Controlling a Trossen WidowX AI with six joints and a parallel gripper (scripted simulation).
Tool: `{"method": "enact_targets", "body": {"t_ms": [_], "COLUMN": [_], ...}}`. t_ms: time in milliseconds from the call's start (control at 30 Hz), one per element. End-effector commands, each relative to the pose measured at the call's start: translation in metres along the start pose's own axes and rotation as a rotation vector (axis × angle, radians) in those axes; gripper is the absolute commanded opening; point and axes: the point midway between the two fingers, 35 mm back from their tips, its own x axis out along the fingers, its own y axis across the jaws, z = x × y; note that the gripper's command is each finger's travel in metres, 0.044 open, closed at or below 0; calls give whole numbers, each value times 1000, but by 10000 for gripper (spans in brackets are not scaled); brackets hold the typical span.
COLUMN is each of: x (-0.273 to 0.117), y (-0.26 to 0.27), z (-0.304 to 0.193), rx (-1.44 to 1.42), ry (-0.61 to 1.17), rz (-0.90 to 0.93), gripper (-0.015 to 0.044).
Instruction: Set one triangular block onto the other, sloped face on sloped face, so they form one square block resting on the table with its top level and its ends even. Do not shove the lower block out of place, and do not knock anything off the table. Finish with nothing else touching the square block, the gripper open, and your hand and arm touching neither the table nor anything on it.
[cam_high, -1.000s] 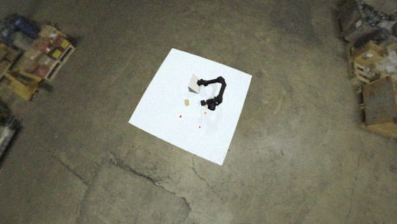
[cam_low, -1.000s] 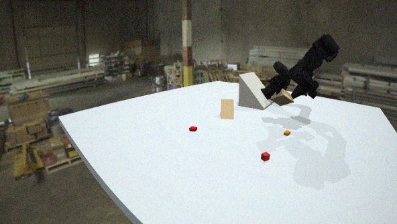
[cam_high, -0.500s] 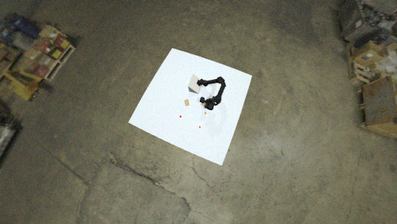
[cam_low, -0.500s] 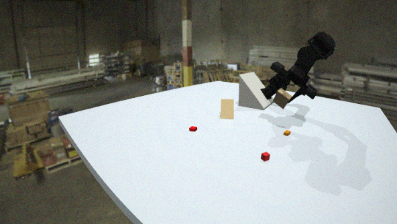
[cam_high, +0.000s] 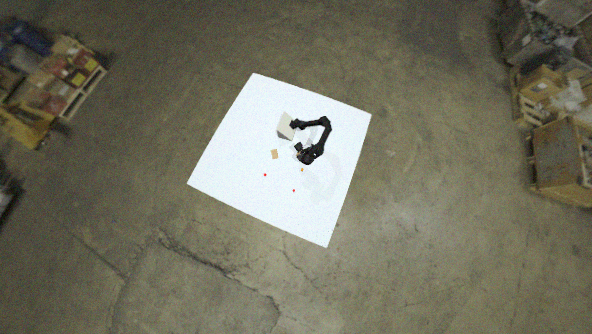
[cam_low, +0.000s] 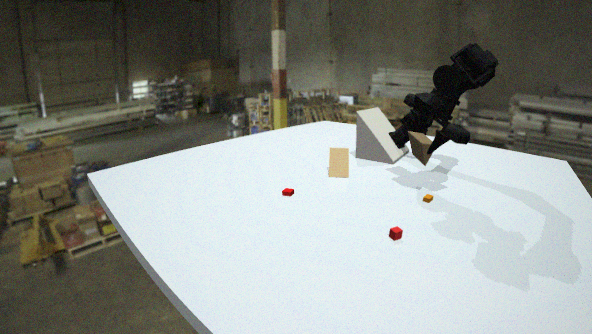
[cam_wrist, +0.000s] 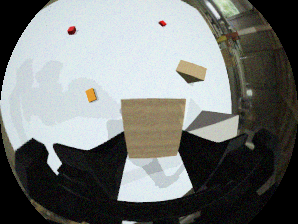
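Two tan triangular blocks (cam_low: 338, 162) (cam_low: 420, 145), two red cubes (cam_low: 287, 191) (cam_low: 395, 233), one orange cube (cam_low: 428, 198), one grey wedge (cam_low: 376, 136)

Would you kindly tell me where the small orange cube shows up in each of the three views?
Top: orange cube just below the arm's dark bulk, near the sheet's centre.
Exterior: right of centre, on the table in front of the arm's shadow.
Wrist: left of centre, left of the held tan block.
Shared landmark: the two red cubes.

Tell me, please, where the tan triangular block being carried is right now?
In the exterior view, the tan block hangs in the hand above the table, just right of the large grey wedge.
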Motion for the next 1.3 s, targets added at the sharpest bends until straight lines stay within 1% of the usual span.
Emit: {"method": "enact_targets", "body": {"t_ms": [0, 633, 1267], "x": [1, 0, -4], "y": [-1, -2, -3], "z": [1, 3, 7], "rx": [127, 772, 1414], "ry": [22, 128, 280], "rz": [16, 87, 112], "gripper": [0, 0, 0]}}
